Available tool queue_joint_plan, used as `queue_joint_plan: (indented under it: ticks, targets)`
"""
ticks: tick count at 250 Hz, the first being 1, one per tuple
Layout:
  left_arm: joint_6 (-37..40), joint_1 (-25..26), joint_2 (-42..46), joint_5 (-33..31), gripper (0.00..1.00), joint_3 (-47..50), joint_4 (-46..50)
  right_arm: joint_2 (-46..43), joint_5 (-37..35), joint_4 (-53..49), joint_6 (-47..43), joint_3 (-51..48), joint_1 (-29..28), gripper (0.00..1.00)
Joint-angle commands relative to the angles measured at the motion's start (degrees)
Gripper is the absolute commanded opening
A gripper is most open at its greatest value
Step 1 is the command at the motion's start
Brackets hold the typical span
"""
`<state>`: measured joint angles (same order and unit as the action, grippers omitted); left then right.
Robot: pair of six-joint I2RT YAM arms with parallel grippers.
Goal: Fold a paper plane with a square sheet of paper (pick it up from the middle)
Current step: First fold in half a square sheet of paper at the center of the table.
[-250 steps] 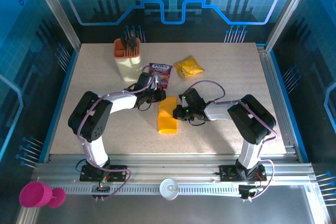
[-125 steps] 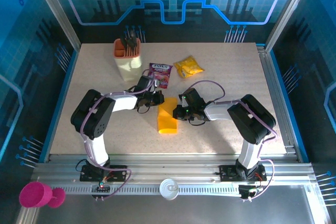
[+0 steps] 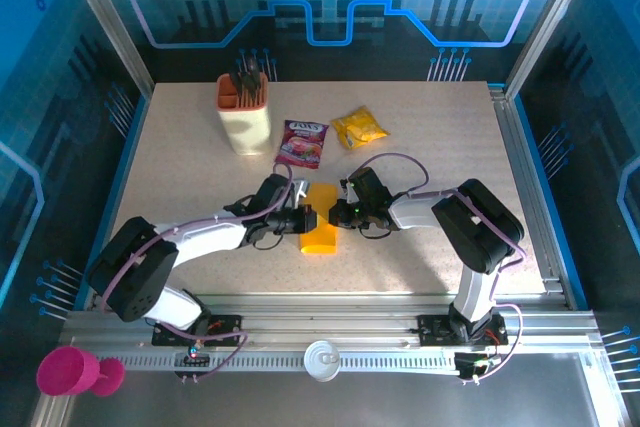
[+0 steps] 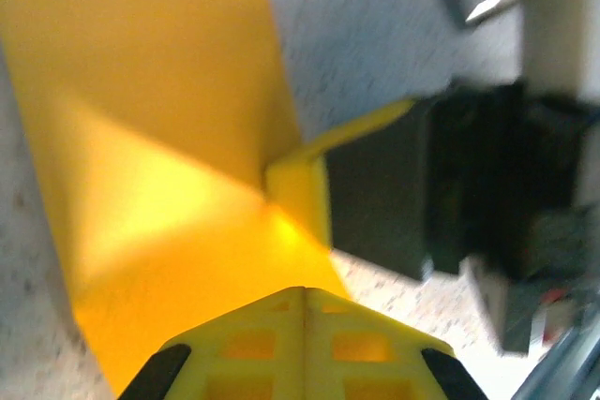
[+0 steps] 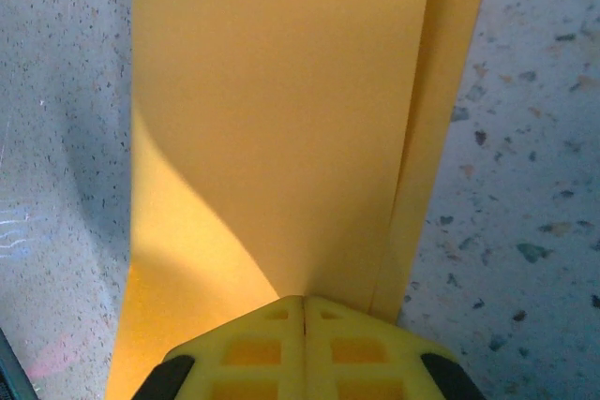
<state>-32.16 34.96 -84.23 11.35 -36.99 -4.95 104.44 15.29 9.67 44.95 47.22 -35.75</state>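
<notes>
Orange-yellow creased paper sheet [image 3: 320,237] on speckled counter [image 3: 200,167], left pincer [image 3: 308,219] and right pincer [image 3: 338,213] closed at opposite long edges; bare counter nearward.

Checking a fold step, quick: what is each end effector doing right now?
Left end effector: closed, over the paper; grip cannot be told.
Right end effector: closed, likewise.

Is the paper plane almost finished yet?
Not yet. Done: the square sheet of paper is already folded into a narrower strip with a long crease. In hand: the left gripper and right gripper, both shut, sit at its two sides. Left: no pointed nose or wings show, so most folds remain.
</notes>
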Motion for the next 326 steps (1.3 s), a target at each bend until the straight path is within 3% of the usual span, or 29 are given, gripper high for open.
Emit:
queue_joint_plan:
  ticks: [1, 144, 189, 247, 326]
  targets:
    - [-2.02, 0.37, 1.57, -1.16, 0.05, 2.24, -0.11, 5.23, -5.65, -8.70, -1.16, -3.01, 0.73, 0.00]
    - [-2.99, 2.96, -2.51, -1.97, 0.04, 8.83, -3.04, 5.50, -5.36, -9.34, -1.71, -2.15, 0.85, 0.00]
    - [-4.02, 3.29, -0.08, -1.49, 0.04, 9.39, -2.33, 5.51, -4.84, -9.16, -2.58, -2.03, 0.96, 0.00]
    - [-3.10, 1.10, 7.08, -4.79, 0.10, 0.01, 3.71, 4.81, -1.64, -8.13, -8.70, -1.18, 3.11, 0.00]
    - [3.45, -6.72, -4.49, -0.68, 0.09, -13.33, 5.94, 5.95, -0.52, -11.82, -14.16, 0.90, 5.92, 0.00]
